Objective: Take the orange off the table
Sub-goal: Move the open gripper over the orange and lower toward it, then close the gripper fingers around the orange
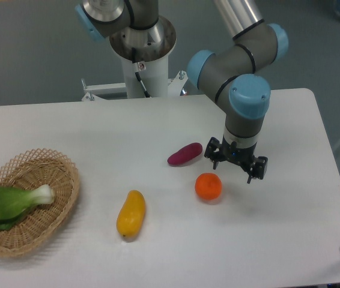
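Fingers spread wide and empty, up and right of the orange on the tabletop. Likely light, firm, smooth (may roll); grip across its widest middle.

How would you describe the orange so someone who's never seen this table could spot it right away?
On the large white table, look just below the robot's open black claw, right of centre. The small round bright-orange fruit lies there: ball-shaped, unlike the oblong purple sweet potato behind it and the elongated yellow fruit to its left.
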Tool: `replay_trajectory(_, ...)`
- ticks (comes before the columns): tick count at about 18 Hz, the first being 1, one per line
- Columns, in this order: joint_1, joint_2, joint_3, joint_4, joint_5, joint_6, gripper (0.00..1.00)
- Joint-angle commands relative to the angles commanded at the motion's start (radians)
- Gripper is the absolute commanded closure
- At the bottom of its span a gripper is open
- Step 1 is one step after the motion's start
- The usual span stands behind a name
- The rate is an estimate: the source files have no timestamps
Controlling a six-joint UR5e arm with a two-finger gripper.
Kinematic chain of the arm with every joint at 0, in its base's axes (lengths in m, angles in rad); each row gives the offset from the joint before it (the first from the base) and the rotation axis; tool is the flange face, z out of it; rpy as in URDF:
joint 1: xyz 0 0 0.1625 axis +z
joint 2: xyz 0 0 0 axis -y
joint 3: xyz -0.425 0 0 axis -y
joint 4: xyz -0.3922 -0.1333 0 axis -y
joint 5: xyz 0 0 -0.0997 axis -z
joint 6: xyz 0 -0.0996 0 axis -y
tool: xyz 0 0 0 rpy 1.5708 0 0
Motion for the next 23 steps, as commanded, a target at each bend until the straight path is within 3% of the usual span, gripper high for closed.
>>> replay_trajectory(20,-0.063,-0.058,-0.025,0.005,0.012,-0.011,0.00)
replay_trajectory(23,-0.075,-0.071,-0.041,0.053,0.012,-0.014,0.00)
